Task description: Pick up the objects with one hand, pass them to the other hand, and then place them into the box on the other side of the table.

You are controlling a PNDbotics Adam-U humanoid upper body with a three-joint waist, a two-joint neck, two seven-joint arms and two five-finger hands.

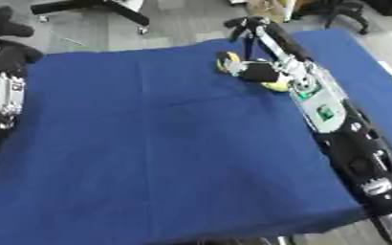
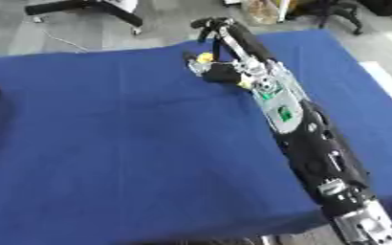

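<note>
Blue cloth (image 1: 166,158) covered the whole table in our left eye view, and on it we saw no box, so we could not tell where the container stood or what lay in it. Our right arm (image 1: 333,119) stretched from the lower right corner up across the cloth to the far edge. Our right hand (image 1: 254,28) was at that far edge, its fingers bent downward past the cloth's border; whether they closed on anything we could not tell. Just beside the forearm, on the cloth near the far edge, lay something yellow, partly behind our right hand's black thumb, touching or nearly touching the arm; we could not make out which, nor what the object was. Our left arm (image 1: 3,91) showed at the left edge, black with a silver part, and its hand was partly in sight.

In our right eye view the same arm ran up the middle right of the picture, with a green mark on its silver forearm. Our right hand's black thumb was at the arm's left side, close under the wrist, with a small yellow piece at its upper end. The left arm showed only as a dark patch at the left edge
</note>
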